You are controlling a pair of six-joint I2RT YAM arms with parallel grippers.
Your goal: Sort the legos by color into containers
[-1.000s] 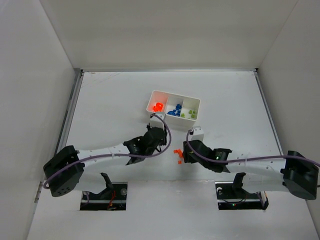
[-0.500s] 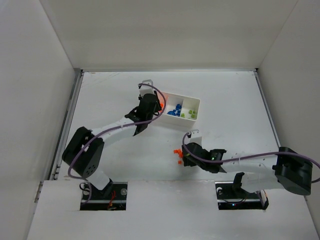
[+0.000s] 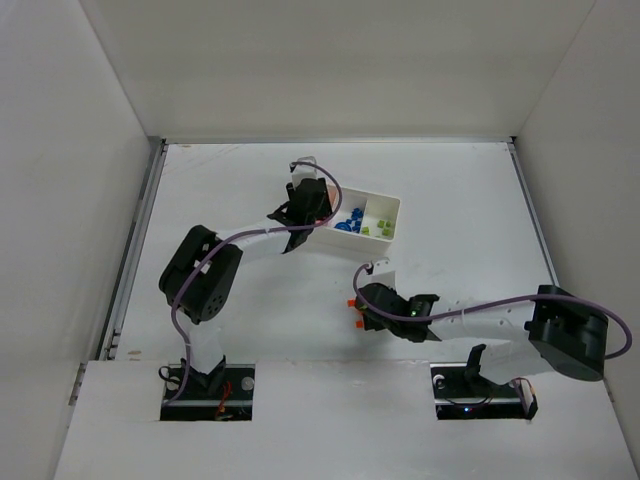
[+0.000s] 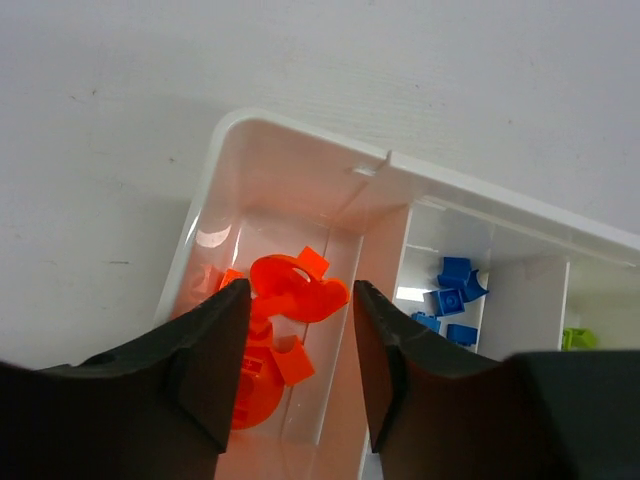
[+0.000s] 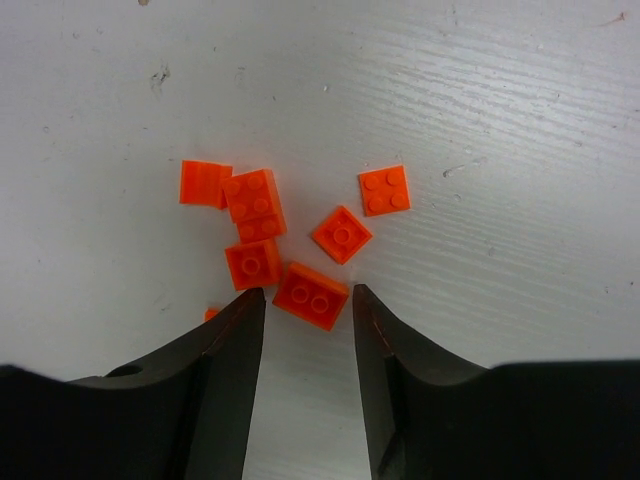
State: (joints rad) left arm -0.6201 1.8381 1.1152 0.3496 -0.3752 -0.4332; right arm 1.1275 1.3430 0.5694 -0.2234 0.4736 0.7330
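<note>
Top view, left gripper: mine hung over the left end compartment of the white tray, at the far middle of the table.
Top view, sorted bricks: blue bricks lay in the middle compartment and green bricks in the right one.
Top view, right gripper: mine sat low by the loose orange bricks on the table, well apart from the tray.
Left wrist view: my fingers were spread and pinched nothing; orange pieces lay in the compartment below the gap.
Right wrist view: my fingers were spread over the loose orange bricks, with one brick on the table between the tips.
</note>
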